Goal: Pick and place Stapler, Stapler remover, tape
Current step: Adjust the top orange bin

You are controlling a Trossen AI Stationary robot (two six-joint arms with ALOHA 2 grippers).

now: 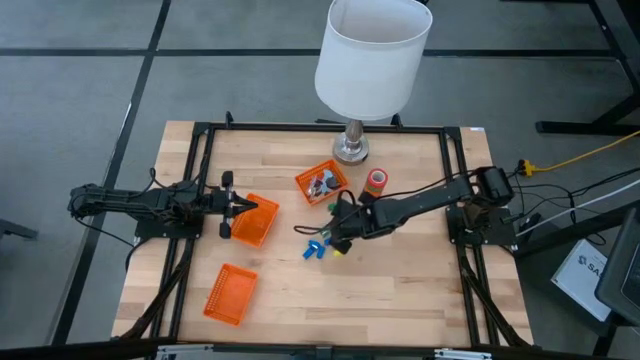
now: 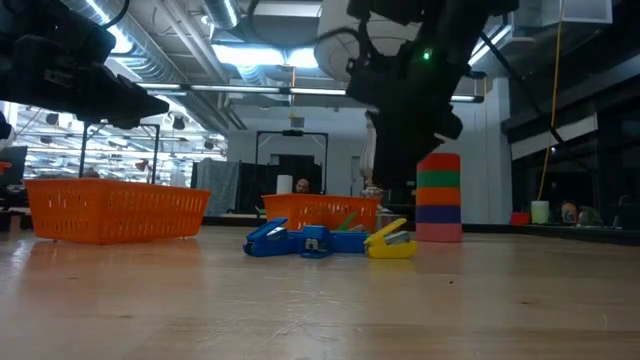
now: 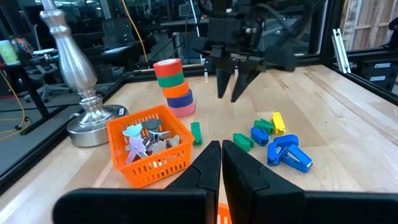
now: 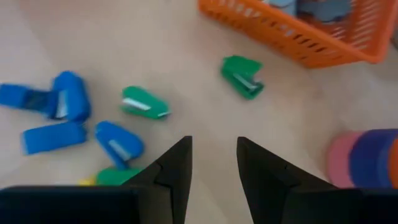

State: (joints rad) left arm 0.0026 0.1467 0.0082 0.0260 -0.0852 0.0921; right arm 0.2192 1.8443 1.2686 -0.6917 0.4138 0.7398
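Observation:
Small blue, green and yellow staplers and stapler removers (image 1: 316, 249) lie loose on the table's middle; which is which I cannot tell. Two green ones (image 4: 144, 102) (image 4: 242, 76) lie just ahead of my right gripper (image 4: 212, 163). That gripper (image 1: 335, 228) hangs open above them, slanting down, with nothing between its fingers. The tape (image 1: 376, 181) stands as a stack of coloured rolls (image 3: 174, 87) behind them, on its pink bottom roll. My left gripper (image 3: 221, 163) is shut and empty at the table's left, by an orange basket (image 1: 255, 222).
A small orange basket (image 1: 322, 183) holding several small pieces sits near the lamp base (image 1: 351, 150), under the white shade (image 1: 372, 55). A third orange basket (image 1: 230, 294) lies at the near left. A black frame (image 1: 205, 140) runs around the tabletop.

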